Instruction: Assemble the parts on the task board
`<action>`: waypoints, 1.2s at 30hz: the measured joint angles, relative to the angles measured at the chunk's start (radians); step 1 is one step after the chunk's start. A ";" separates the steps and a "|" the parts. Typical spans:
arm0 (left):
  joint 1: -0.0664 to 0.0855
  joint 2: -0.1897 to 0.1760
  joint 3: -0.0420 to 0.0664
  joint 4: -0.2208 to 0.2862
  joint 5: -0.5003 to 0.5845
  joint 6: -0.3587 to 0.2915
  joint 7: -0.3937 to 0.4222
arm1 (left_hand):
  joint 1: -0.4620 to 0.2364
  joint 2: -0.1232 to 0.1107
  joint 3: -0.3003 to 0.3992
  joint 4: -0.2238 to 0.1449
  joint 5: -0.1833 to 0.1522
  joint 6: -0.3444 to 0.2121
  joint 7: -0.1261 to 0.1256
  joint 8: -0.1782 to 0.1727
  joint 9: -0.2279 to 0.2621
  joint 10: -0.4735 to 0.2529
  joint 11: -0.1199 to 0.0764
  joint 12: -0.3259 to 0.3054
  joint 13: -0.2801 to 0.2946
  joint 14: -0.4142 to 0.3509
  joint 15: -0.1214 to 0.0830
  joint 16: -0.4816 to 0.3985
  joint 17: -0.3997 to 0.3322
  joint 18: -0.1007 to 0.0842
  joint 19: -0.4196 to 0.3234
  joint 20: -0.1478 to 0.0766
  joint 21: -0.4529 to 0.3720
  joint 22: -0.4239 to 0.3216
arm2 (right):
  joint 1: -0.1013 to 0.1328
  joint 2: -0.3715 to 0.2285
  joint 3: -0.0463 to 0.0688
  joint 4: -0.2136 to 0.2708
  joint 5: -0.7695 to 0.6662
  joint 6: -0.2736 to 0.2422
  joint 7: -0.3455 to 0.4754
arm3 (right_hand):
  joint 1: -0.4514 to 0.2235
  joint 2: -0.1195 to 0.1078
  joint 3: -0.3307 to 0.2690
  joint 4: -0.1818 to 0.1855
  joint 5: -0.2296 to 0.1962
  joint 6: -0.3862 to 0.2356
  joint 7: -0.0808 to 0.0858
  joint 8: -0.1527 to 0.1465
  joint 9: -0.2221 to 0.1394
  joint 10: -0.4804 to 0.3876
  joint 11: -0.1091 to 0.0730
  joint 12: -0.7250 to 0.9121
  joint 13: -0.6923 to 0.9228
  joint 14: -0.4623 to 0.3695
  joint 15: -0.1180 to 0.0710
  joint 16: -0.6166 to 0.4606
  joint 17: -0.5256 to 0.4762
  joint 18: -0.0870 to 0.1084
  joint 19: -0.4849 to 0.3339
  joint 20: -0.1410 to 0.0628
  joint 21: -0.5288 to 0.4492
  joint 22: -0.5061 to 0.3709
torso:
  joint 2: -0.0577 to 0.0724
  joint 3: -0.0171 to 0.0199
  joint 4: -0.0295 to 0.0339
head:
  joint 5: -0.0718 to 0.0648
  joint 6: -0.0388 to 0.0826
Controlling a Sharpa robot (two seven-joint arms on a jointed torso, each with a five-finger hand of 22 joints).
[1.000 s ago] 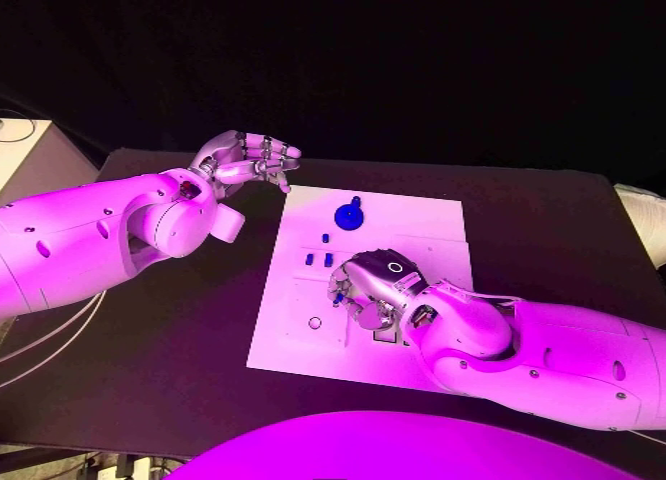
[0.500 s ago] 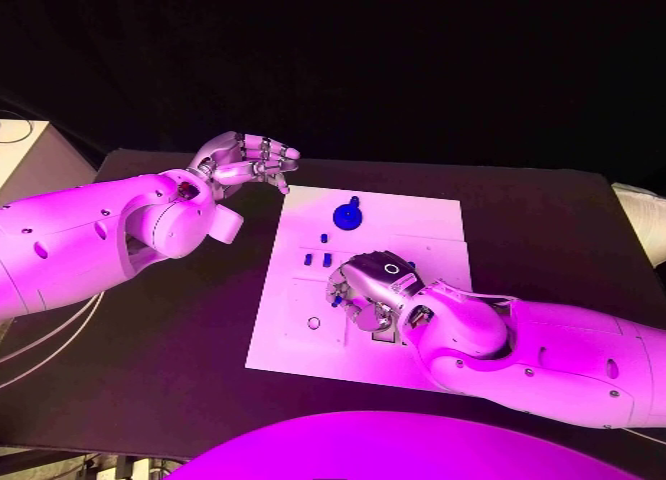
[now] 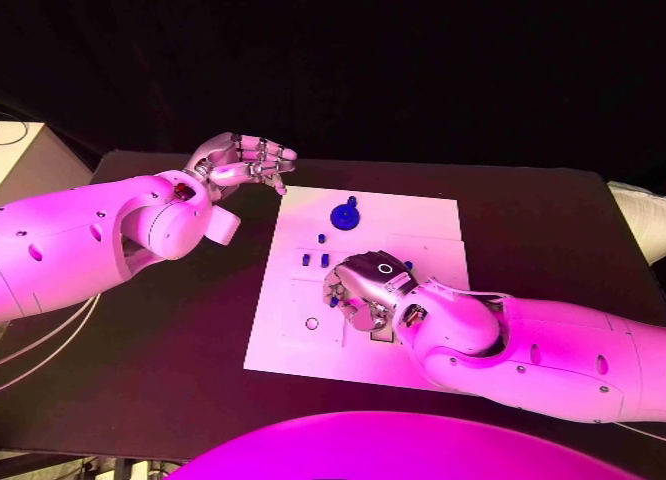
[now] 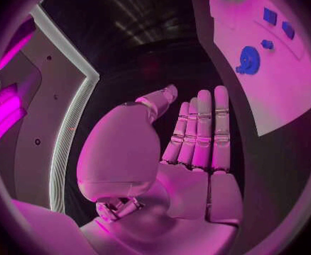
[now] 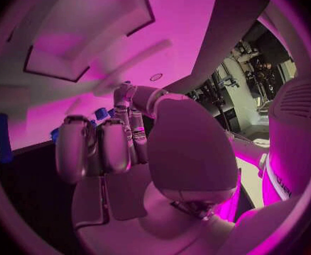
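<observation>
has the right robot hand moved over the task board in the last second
Yes, slightly: the right robot hand has crept toward the task board's left edge, away from its right edge.

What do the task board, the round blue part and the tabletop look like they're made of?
Task board: rigid white sheet, matte, probably plastic; flat, crisp edges, shallow recesses.
Round blue part: likely moulded or printed plastic; solid even colour, faint sheen.
Table: black, matte, hardly any reflection; could be a coating or a mat, can't tell.

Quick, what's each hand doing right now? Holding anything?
Left hand: partly open, fingers loosely bent, holding nothing.
Right hand: fingers curled over the task board; cannot tell.
</observation>
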 measured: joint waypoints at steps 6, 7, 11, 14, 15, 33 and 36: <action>0.000 0.000 0.000 0.000 0.000 0.001 0.000 | 0.000 0.000 -0.003 0.003 0.000 -0.004 0.004 0.000 0.000 0.000 0.000 0.000 -0.001 0.000 0.000 0.000 0.000 0.000 0.000 0.000 -0.005 -0.001 | 0.000 0.008 -0.002 -0.006 -0.005 0.012 -0.002 | -0.001 -0.001 -0.003 -0.003 0.000 -0.006 0.005 0.001 0.003 0.006 -0.005 -0.008 0.001 0.000 0.000 -0.008 -0.007 0.000 0.000 0.000 -0.012 0.000 | 0.000 0.0000 0.0000 | -0.003 0.000; 0.000 0.000 0.000 0.000 0.000 0.001 0.000 | 0.000 0.000 -0.003 0.003 0.000 -0.004 0.004 0.000 0.000 0.000 0.000 0.000 -0.001 0.000 0.000 0.000 0.000 0.000 0.000 0.000 -0.005 -0.001 | 0.000 0.009 -0.002 -0.007 -0.006 0.013 -0.002 | -0.005 -0.005 -0.006 -0.006 0.000 -0.009 0.008 0.001 0.003 0.007 -0.007 -0.009 0.001 0.000 0.000 -0.010 -0.009 0.000 0.000 0.000 -0.016 0.000 | 0.000 0.0000 0.0000 | -0.003 0.000; 0.000 0.000 0.000 0.000 0.000 0.002 -0.001 | 0.000 0.000 -0.003 0.003 0.000 -0.004 0.004 0.000 0.000 0.000 0.000 0.000 -0.001 0.000 0.000 0.000 0.000 0.000 0.000 0.000 -0.005 -0.001 | 0.000 0.010 -0.002 -0.007 -0.004 0.016 0.002 | -0.021 -0.019 -0.025 -0.015 0.036 -0.036 0.024 -0.023 0.003 0.007 -0.007 -0.029 0.003 0.001 0.001 -0.022 -0.024 0.000 0.000 0.000 -0.033 0.000 | 0.000 -0.0002 0.0000 | -0.002 0.000; 0.000 0.000 0.000 0.000 0.001 0.003 -0.001 | 0.000 0.000 -0.003 0.003 0.000 -0.004 0.004 0.000 -0.001 -0.007 0.000 0.000 -0.001 -0.002 0.002 0.000 0.000 0.000 0.000 0.000 -0.005 -0.002 | 0.000 0.008 -0.003 -0.007 0.000 0.016 0.009 | -0.041 -0.030 -0.048 -0.013 0.046 -0.062 0.025 -0.041 0.000 -0.002 -0.003 -0.040 0.002 0.004 0.004 -0.032 -0.037 0.000 0.000 0.000 -0.055 0.000 | -0.001 -0.0002 0.0000 | -0.001 0.000; 0.000 0.000 0.000 0.000 0.001 0.003 -0.001 | 0.000 0.000 -0.006 0.006 0.000 -0.005 0.005 0.000 -0.002 -0.007 0.000 0.000 -0.001 -0.004 0.004 0.000 0.001 0.000 0.000 0.000 -0.007 -0.003 | 0.000 0.008 -0.003 -0.007 0.002 0.016 0.011 | -0.044 -0.033 -0.052 -0.012 0.046 -0.069 0.025 -0.045 0.000 -0.011 -0.002 -0.040 0.001 0.003 0.004 -0.033 -0.041 0.000 0.000 0.000 -0.061 0.000 | -0.001 -0.0002 -0.0001 | 0.000 0.000; 0.000 -0.001 0.000 -0.001 0.046 0.027 -0.006 | 0.000 0.000 -0.022 0.017 0.000 -0.021 0.007 -0.005 -0.003 -0.025 0.011 0.000 -0.001 -0.007 0.007 0.000 0.003 0.000 0.007 0.007 -0.023 -0.013 | -0.001 -0.022 -0.006 -0.001 0.028 -0.018 0.028 | -0.070 -0.059 -0.196 0.006 0.052 -0.211 0.054 -0.133 -0.011 -0.209 0.035 -0.005 -0.017 -0.094 0.046 -0.159 -0.242 0.040 -0.074 0.041 -0.344 0.000 | -0.001 0.0011 -0.0008 | -0.004 0.000; 0.000 0.000 0.000 -0.002 0.059 0.033 -0.007 | 0.000 0.000 -0.022 0.016 0.000 -0.021 0.007 -0.005 -0.003 -0.025 0.011 0.000 -0.001 -0.007 0.007 0.000 0.003 0.000 0.007 0.007 -0.023 -0.015 | 0.003 -0.040 -0.006 0.012 0.033 -0.033 0.028 | -0.063 -0.052 -0.210 0.014 0.052 -0.210 0.053 -0.133 -0.006 -0.217 0.035 0.017 -0.014 -0.094 0.046 -0.159 -0.244 0.040 -0.074 0.041 -0.344 0.000 | -0.001 0.0016 -0.0008 | -0.005 0.000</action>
